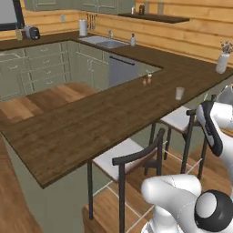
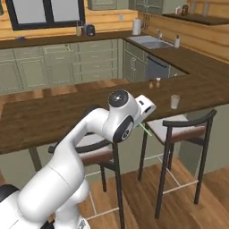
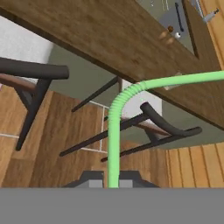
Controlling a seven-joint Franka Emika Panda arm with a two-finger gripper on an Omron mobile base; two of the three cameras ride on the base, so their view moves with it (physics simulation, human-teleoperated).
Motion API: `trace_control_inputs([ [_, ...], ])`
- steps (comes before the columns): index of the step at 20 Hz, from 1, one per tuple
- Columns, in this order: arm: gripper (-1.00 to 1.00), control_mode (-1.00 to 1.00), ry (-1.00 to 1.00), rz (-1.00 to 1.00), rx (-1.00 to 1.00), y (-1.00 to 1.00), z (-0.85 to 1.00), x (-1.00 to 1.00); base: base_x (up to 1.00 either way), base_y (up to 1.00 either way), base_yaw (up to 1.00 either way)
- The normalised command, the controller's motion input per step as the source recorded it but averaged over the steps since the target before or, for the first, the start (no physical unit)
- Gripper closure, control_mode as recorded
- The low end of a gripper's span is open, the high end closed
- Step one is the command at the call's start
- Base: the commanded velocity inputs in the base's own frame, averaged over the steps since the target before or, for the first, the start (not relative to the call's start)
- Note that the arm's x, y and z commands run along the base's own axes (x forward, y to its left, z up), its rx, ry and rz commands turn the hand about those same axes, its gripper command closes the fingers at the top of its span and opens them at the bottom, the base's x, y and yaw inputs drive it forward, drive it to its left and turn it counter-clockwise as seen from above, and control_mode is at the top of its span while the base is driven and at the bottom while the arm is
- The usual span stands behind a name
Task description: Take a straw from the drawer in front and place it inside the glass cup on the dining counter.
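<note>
Stools: dark-framed, pale seats, tucked along the island.
Shakers: two, standing close together.
Vase: white, with flowers.
Sink: set in far worktop.

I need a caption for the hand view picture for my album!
A bendy green straw held between the robot's fingers, with the dining counter and dark stools beyond.

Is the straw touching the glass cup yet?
Apart. In the right base view the straw pokes out below the gripper, level with the stools, while the glass cup stands up on the dining counter, with clear space between them.
</note>
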Motion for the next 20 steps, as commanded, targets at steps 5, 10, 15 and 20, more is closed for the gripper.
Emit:
trace_control_inputs([
  [5,1.00,1.00,0.00,0.00,0.00,0.00,0.00,0.00,0.24,-0.96,0.36],
  [10,1.00,1.00,0.00,0.00,0.00,0.00,0.00,0.00,0.12,-1.00,0.26],
  [15,1.00,1.00,0.00,0.00,0.00,0.00,0.00,0.00,0.15,-1.00,0.12],
  [20,1.00,1.00,0.00,0.00,0.00,0.00,0.00,0.00,0.23,-1.00,0.23],
])
